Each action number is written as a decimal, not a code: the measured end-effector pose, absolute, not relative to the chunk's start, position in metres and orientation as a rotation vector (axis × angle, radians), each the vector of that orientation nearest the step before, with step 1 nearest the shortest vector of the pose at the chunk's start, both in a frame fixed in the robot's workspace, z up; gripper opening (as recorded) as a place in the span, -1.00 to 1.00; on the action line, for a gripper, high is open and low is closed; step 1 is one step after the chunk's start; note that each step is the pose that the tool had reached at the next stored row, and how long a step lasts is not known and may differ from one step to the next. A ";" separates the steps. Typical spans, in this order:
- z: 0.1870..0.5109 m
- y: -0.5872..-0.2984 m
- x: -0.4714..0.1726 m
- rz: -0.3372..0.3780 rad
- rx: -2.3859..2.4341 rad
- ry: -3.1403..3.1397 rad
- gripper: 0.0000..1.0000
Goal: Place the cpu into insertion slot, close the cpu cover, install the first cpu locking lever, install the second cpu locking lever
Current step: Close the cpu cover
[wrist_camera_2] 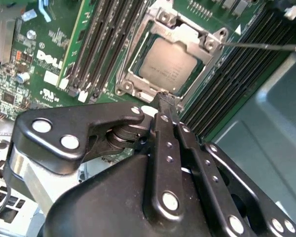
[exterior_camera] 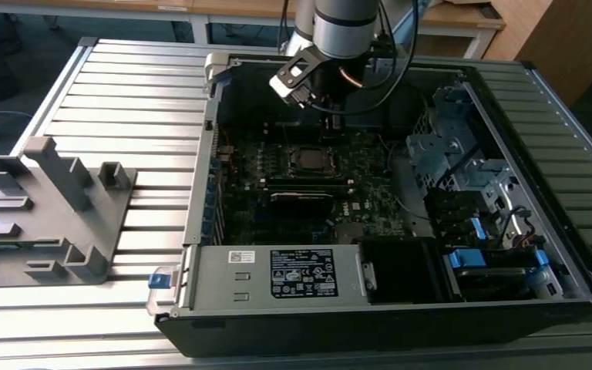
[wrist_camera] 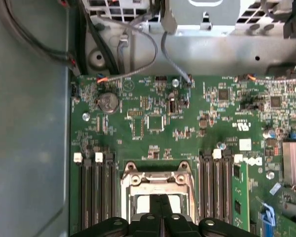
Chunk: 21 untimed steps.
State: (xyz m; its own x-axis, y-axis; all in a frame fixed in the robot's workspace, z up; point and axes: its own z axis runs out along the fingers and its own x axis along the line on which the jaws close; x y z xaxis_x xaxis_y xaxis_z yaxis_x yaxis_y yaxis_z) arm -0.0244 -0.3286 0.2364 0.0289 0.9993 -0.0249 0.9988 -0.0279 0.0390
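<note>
Cpu [wrist_camera_2: 167, 66] lies flat in the insertion slot [exterior_camera: 311, 160] on the green motherboard [wrist_camera: 138, 123], with its dull silver top facing up. The cpu cover [wrist_camera_2: 186, 32], a thin silver frame, is down over it, and the cpu shows through the square cut-out. In the second wrist view a thin metal lever [wrist_camera_2: 259, 46] sticks out from one corner of the frame and runs across a bank of black memory slots [wrist_camera_2: 246, 64]. I cannot tell whether it is latched.

The end effector [wrist_camera_2: 166, 98] is clenched, its two black fingers [wrist_camera_2: 163, 148] pressed together with nothing between them. Its tip lines up with the edge of the frame in both wrist views. Whether it touches the metal I cannot tell.

In the exterior view the arm reaches down into the open computer case [exterior_camera: 378, 308], over the far part of the board. The case lies on its side on a ribbed metal bench [exterior_camera: 132, 92]. A grey plastic fixture [exterior_camera: 49, 208] stands on the bench toward the exterior view's left, near the case but not touching it.
</note>
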 end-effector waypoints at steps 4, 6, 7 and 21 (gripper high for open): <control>0.233 -0.329 -0.027 0.015 2.220 2.158 -0.80; 0.233 -0.329 -0.028 0.014 2.220 2.158 -0.80; 0.233 -0.329 -0.028 0.014 2.220 2.158 -0.80; 0.230 -0.329 -0.029 0.014 2.220 2.159 -0.80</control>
State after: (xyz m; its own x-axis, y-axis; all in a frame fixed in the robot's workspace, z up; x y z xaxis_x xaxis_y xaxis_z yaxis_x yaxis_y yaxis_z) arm -0.0290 -0.3286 0.2298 0.0284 0.9993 -0.0250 0.9989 -0.0274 0.0390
